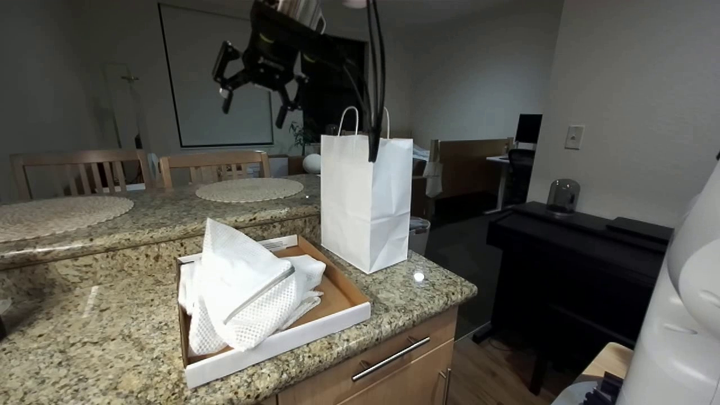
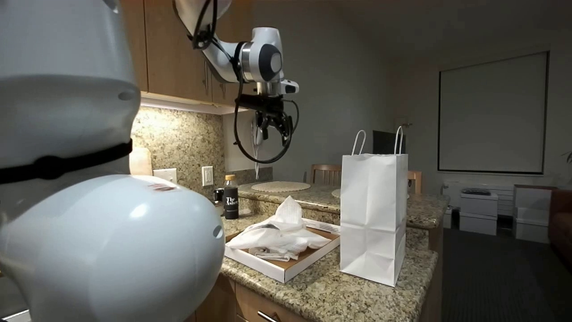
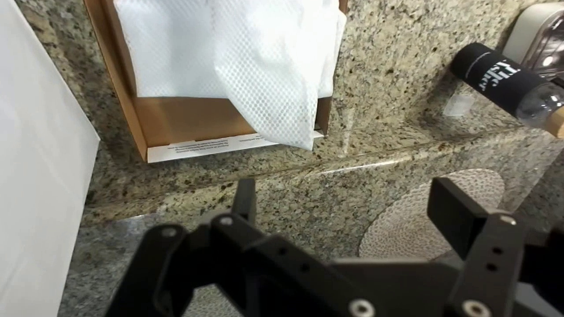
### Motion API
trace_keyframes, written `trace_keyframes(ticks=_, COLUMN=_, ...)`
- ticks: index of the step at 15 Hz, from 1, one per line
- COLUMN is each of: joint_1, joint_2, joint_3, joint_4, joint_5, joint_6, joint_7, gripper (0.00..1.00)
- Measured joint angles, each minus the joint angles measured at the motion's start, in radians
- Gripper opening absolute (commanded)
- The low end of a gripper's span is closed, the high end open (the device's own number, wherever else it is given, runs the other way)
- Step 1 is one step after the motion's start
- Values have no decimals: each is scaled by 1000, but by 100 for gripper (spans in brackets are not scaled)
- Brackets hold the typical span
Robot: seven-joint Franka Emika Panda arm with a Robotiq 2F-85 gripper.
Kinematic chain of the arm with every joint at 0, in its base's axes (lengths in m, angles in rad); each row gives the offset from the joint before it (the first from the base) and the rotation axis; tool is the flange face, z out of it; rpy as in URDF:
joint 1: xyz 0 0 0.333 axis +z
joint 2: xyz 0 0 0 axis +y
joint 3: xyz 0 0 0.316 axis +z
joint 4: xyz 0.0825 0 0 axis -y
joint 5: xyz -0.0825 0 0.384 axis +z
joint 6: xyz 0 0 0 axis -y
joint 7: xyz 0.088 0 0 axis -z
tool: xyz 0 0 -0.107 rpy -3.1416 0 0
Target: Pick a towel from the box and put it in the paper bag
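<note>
White mesh towels lie in a loose crumpled pile in a shallow cardboard box on the granite counter; one corner stands up. The box's white outer wall shows in both exterior views. A white paper bag with twisted handles stands upright beside the box, also in an exterior view; its inside is hidden. My gripper is open and empty, high above the counter. In the wrist view the gripper has the towels ahead of its fingers and the bag at the left.
A raised granite ledge runs behind the box, with round woven placemats on it. A dark bottle with an orange cap stands on the counter past the box. Wooden chairs stand behind the ledge.
</note>
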Motion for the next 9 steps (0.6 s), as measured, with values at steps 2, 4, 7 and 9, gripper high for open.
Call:
trace_keyframes(ticks=2, joint_1=0, joint_2=121, joint_3=4, joint_4=86, joint_5=-123, joint_6=-48, joint_7=95, gripper=100)
trace_keyframes(ticks=4, joint_1=8, joint_2=238, joint_3=-13, joint_4=167, joint_5=-206, joint_6=-133, joint_7=144, gripper=100)
trace_keyframes(ticks=7, joint_1=46, joint_2=372, joint_3=-49, joint_4=261, joint_5=-225, joint_6=-289, joint_7=147, gripper=100)
trace_keyframes(ticks=9, joint_1=76, joint_2=432, joint_3=-55, joint_4=298, joint_5=-202, joint_6=-349, joint_7=135, gripper=100)
